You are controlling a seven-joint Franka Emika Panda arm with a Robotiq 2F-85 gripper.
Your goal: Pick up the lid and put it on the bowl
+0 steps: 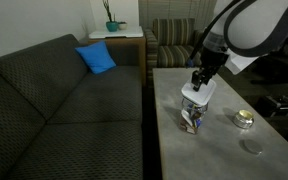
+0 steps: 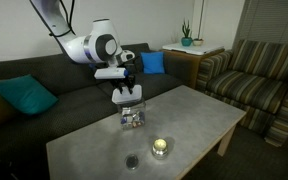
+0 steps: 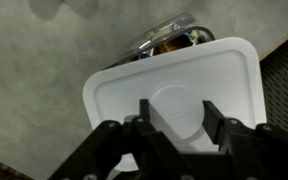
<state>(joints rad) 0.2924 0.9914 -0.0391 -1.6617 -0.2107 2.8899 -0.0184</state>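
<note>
- Your hand [image 3: 176, 120] is pinching the white square lid [image 3: 174, 85].
- The lid is over the clear bowl [image 1: 192, 118] on the tabletop [image 1: 224, 150]; you cannot confirm contact.

The space directly above the bowl [image 1: 192, 120] is taken up by the lid [image 1: 197, 95], gripped in the claw [image 1: 200, 80]. Bare surface [image 1: 174, 150] is seen around the bowl. A tin [image 1: 244, 119] and a grey disc [image 1: 251, 146] are set well apart from it. A sofa [image 1: 64, 110] is seen just beside 1 long edge.
</note>
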